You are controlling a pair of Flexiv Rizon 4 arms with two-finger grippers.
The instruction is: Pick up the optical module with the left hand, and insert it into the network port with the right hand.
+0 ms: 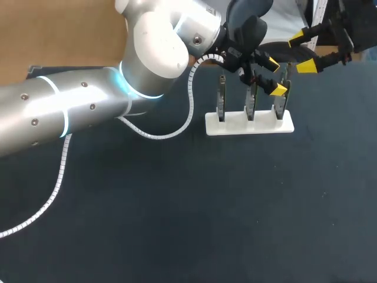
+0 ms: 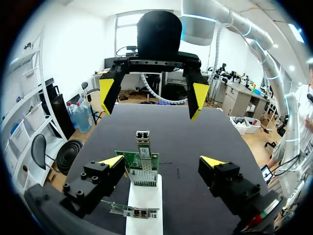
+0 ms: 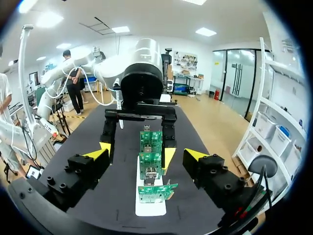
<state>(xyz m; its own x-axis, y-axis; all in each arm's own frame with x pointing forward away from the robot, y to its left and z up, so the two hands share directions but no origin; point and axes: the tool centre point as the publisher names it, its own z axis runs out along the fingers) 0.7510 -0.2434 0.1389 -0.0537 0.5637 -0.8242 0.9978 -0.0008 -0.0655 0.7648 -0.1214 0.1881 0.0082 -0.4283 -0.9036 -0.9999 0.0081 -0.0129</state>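
A white stand (image 1: pixel 250 126) holds three upright green network cards. In the left wrist view the silver optical module (image 2: pixel 143 139) sticks out of the port of the card (image 2: pixel 142 169) that stands between my left gripper's open fingers, and neither finger touches it. My left gripper (image 1: pixel 275 75) (image 2: pixel 162 164) hangs over the stand's right end. My right gripper (image 1: pixel 301 54) (image 2: pixel 152 95) is just beyond it, open and holding nothing. In the right wrist view my right gripper (image 3: pixel 146 155) faces the row of cards (image 3: pixel 150 164), with the left gripper's yellow fingertips (image 3: pixel 168 156) on either side of the row.
My left arm (image 1: pixel 70 112) and its white coiled cable (image 1: pixel 189 100) stretch across the back left of the dark table. Another of the cards stands upright on the stand (image 2: pixel 144 200), nearer the left wrist.
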